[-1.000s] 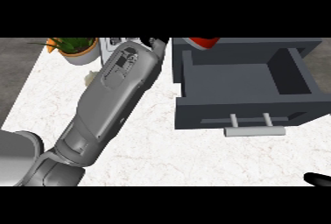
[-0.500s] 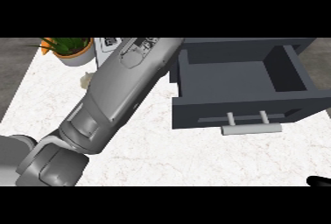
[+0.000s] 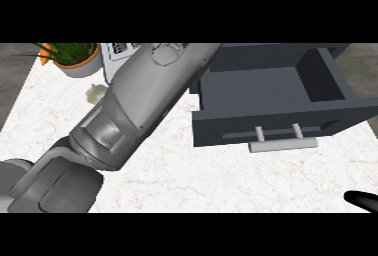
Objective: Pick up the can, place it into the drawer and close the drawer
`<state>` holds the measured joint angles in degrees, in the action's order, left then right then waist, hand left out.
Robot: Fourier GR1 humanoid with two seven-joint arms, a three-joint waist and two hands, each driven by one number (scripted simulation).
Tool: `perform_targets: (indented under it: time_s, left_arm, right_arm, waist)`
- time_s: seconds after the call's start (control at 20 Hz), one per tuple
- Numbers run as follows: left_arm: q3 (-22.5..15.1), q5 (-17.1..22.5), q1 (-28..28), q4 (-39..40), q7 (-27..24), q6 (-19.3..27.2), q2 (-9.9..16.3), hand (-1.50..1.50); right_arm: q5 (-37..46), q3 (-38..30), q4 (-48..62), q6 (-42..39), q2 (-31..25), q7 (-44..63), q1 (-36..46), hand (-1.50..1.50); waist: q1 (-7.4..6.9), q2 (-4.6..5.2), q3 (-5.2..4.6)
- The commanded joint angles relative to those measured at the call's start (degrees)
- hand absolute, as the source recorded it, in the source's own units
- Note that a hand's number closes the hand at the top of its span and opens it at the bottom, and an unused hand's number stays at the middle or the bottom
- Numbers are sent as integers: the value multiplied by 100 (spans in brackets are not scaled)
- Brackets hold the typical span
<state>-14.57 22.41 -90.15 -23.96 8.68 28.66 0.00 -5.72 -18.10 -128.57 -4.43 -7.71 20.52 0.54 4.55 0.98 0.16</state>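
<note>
Head view: the grey left forearm [image 3: 133,115] runs up from the lower left corner diagonally to the top edge, just left of the open dark grey drawer [image 3: 277,100]. Its hand lies past the top edge, so the state of its fingers cannot be told. A black tip of the right hand [image 3: 363,200] shows at the lower right edge; whether its fingers are spread or curled cannot be told. The can is not visible anywhere. The drawer's pale grey bar handle [image 3: 283,144] faces the viewer. The white marbled counter [image 3: 221,185] carries a potted green plant [image 3: 71,56] at the upper left and a small pale object [image 3: 96,92] beside the forearm.
</note>
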Motion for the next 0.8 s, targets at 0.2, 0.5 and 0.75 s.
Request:
perform_targets:
  time_s: [0.2,0.5,0.75]
  left_arm:
    - [-262,306,-18,473,-470,535,0,-150]
    - [-238,486,-155,683,-614,703,0,-150]
    - [-385,819,-49,458,-574,895,0,-150]
  right_arm:
    - [107,126,57,32,-93,127,262,-150]
    - [429,154,159,-76,-400,-9,509,-150]
    - [947,448,264,-321,-526,-591,404,-150]
  waist:
    - [124,53,4]
    - [112,84,1]
    - [124,50,6]
